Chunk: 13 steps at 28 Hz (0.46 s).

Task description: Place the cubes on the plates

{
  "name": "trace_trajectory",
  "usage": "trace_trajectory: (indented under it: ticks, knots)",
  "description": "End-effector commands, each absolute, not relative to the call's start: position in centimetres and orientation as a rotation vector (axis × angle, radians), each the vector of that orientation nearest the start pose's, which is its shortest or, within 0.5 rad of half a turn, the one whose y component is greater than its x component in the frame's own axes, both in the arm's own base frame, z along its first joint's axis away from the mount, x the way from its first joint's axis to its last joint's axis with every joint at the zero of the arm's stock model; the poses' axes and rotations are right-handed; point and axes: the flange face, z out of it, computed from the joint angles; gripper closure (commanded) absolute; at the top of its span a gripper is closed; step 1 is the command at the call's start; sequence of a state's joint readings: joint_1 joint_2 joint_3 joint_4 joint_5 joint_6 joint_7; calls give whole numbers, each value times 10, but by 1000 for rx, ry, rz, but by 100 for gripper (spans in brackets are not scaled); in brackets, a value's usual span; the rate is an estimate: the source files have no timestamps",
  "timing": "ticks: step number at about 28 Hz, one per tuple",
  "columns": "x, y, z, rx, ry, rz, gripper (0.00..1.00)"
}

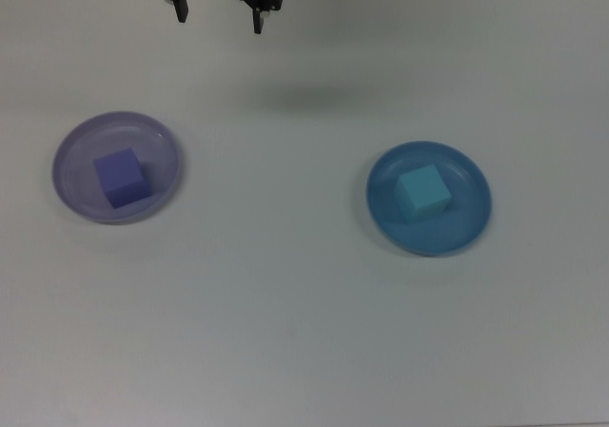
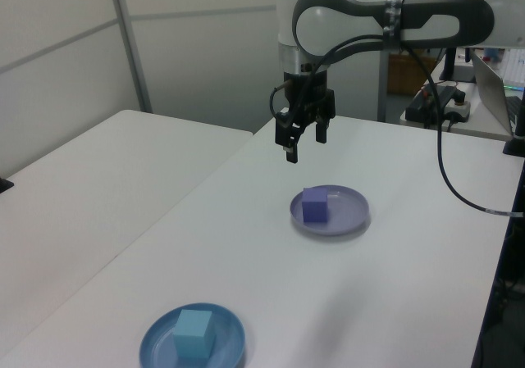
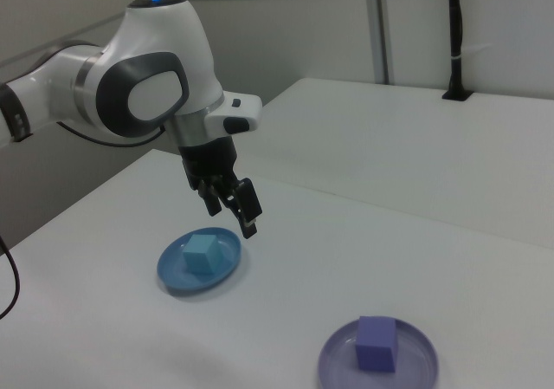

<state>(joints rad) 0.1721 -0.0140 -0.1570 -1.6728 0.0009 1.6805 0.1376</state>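
In the left view, the nearest blue plate [image 2: 193,339] holds the teal cube [image 2: 194,333]; farther along the table [image 2: 246,253], the lavender plate [image 2: 330,211] holds the purple cube [image 2: 314,205]. Two plates, two cubes. Beyond, the end effector [image 2: 304,142] hangs released, empty. Both the left and right views show the arm's white shoulder housing [image 3: 147,77].
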Motion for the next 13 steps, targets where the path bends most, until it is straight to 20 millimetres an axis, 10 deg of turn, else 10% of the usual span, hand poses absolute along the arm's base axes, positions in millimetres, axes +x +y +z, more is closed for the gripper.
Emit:
trace_trajectory:
  ticks: [1,13]
  knots:
    - [558,8,599,-3103,183,-68,0]
    - [559,7,599,-3103,188,-75,0]
